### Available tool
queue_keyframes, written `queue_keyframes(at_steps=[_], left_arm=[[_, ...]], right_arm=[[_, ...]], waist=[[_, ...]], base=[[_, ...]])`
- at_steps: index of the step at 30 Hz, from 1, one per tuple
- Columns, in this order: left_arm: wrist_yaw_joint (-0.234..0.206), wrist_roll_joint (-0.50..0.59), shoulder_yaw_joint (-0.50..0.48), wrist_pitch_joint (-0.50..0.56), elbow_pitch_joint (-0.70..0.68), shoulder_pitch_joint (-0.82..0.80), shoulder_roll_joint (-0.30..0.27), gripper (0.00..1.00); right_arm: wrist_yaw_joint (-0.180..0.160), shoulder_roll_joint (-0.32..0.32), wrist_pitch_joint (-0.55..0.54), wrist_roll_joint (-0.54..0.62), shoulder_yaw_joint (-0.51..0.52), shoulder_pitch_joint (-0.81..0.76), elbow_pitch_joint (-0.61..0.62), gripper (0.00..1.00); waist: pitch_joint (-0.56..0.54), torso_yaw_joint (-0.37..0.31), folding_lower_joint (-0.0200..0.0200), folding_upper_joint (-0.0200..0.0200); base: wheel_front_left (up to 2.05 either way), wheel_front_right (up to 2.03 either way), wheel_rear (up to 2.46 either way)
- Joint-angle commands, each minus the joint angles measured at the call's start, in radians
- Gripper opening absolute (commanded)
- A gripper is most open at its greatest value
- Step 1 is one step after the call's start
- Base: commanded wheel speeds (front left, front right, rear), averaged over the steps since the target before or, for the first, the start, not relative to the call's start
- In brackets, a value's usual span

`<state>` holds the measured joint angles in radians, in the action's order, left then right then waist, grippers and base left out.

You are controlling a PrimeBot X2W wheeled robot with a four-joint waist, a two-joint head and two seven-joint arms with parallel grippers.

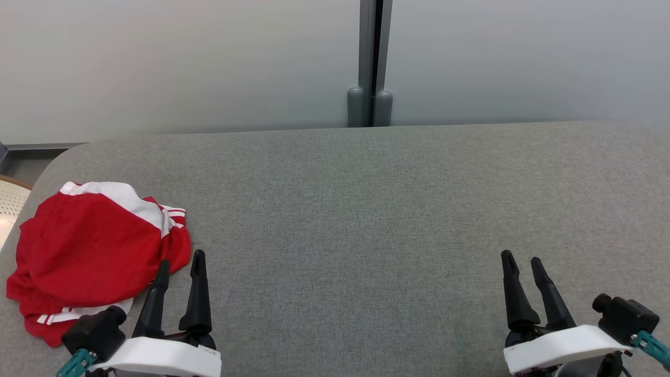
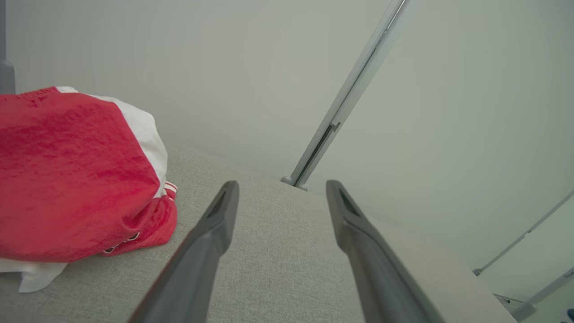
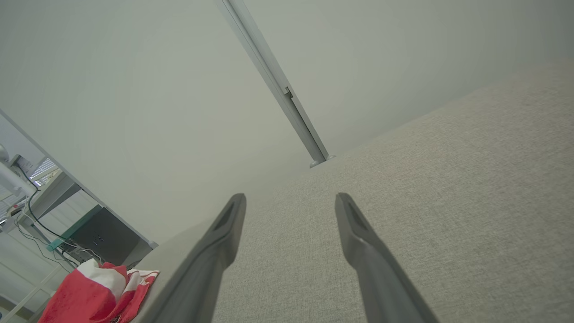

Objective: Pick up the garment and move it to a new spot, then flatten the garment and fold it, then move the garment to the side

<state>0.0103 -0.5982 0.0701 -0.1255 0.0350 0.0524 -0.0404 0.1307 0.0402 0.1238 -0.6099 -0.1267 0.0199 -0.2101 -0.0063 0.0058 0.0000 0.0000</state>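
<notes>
We begin at the far left, where the garment (image 1: pixel 89 246) lies in a crumpled heap on the grey cloth-covered desk (image 1: pixel 366 209). It is red with white panels and thin white stripes at its edges. It sits just to the left of our left tool (image 1: pixel 181 259), and reaches from beside the tool's body to a little beyond its fingertips. In the head view the tip of the tool's left finger overlaps the red hem. In the left wrist view a thin strip of bare desk shows between that finger and the nearest fold, so the two are close but apart.

Our left tool has its two dark fingers spread, with a clear gap of desk between them and nothing held. They point away from us, well above the desk.

Beyond both tools, and between them, a grey post (image 1: pixel 370 63) stands where two pale wall (image 1: pixel 183 63) panels meet, behind the desk's far edge.

Our right tool (image 1: pixel 521 257) is well apart from the garment, with the left tool between them. Its fingers are parted too, somewhat less widely in the head view, and they grip nothing. Only plain grey desk lies under and ahead of it.
</notes>
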Motion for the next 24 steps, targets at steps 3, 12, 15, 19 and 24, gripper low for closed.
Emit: queue_keyframes(at_steps=[3, 12, 15, 19, 24], left_arm=[[-0.011, 0.071, 0.001, -0.017, -0.004, -0.011, -0.010, 1.00], [-0.020, 0.155, -0.012, -0.040, 0.015, 0.013, -0.011, 1.00], [-0.021, 0.173, -0.011, -0.046, 0.016, 0.013, -0.010, 1.00], [-0.024, 0.202, -0.011, -0.055, 0.017, 0.017, -0.009, 1.00], [-0.020, 0.243, -0.008, -0.067, 0.025, 0.028, -0.009, 1.00]], right_arm=[[0.000, 0.008, 0.020, 0.057, -0.008, -0.004, 0.016, 1.00], [0.000, 0.009, 0.043, 0.149, -0.020, -0.006, 0.022, 1.00], [0.000, 0.009, 0.048, 0.162, -0.014, -0.010, 0.024, 1.00], [0.000, 0.009, 0.058, 0.191, 0.002, -0.012, 0.026, 1.00], [0.000, 0.010, 0.069, 0.239, 0.013, -0.014, 0.022, 1.00]], waist=[[0.000, 0.001, 0.0000, 0.0000], [0.001, -0.001, 0.0000, 0.0000], [0.001, -0.001, 0.0000, 0.0000], [0.001, 0.000, 0.0000, 0.0000], [0.000, 0.000, 0.0000, 0.0000]], base=[[0.00, 0.00, 0.00], [0.00, 0.00, 0.00], [0.00, 0.00, 0.00], [0.00, 0.00, 0.00], [0.00, 0.00, 0.00]])
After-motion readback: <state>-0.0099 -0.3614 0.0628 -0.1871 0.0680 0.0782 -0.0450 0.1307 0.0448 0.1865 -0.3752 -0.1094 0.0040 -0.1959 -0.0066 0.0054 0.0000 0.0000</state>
